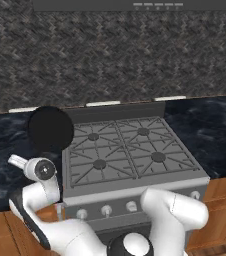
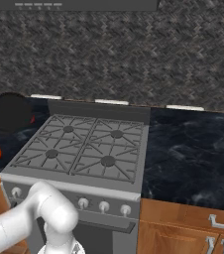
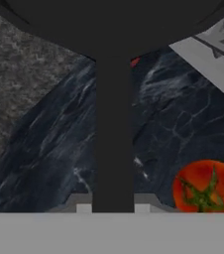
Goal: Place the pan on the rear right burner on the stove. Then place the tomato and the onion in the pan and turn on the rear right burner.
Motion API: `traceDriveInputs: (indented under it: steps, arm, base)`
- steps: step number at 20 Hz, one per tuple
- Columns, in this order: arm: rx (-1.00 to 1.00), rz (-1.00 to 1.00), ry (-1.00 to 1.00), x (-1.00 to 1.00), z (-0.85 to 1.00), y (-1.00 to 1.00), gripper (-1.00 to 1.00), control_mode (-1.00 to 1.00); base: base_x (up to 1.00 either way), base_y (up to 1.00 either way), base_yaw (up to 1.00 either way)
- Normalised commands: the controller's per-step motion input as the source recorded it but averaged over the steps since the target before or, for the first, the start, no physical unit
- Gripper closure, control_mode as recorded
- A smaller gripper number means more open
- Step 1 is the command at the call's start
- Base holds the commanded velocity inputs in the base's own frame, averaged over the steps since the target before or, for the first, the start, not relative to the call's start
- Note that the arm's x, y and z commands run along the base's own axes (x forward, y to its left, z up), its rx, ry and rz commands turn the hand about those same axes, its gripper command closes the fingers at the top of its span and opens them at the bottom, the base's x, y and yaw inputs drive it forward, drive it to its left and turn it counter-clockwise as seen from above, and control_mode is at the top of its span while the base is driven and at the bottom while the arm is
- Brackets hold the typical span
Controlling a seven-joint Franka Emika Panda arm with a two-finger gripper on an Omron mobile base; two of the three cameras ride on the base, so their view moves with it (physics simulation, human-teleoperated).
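White robot arm's two-finger gripper (image 3: pixel 113 208) clamped on the long thin handle of a round matte-black pan (image 1: pixel 50 128), pan raised above the dark marbled counter (image 3: pixel 49 154) left of the grey steel stove (image 1: pixel 130 150), orange-red tomato (image 3: pixel 206 186) on the counter below

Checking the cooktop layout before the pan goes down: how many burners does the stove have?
4: rear left, rear right, front left, front right, all bare on the stove. None look hidden.
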Motion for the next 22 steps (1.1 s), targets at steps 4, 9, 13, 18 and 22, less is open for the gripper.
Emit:
traceDriveInputs:
  steps: [4, 9, 13, 18, 22]
  arm:
    - [0.26, -0.20, 0.10, 0.00, 0.99, -0.03, 1.00, -1.00]
    - [0.17, -0.24, 0.27, -0.12, 0.86, -0.09, 1.00, -1.00]
    - [0.08, -0.32, 0.36, -0.25, 0.64, -0.22, 1.00, -1.00]
    - [0.02, -0.33, 0.32, -0.22, 0.52, -0.24, 1.00, -1.00]
    - [0.00, -0.21, 0.25, -0.08, 0.28, -0.31, 1.00, -1.00]
  base:
    - [0.00, 0.00, 0.00]
    - [0.00, 0.00, 0.00]
    - [0.00, 0.00, 0.00]
    - [0.00, 0.00, 0.00]
    - [0.00, 0.00, 0.00]
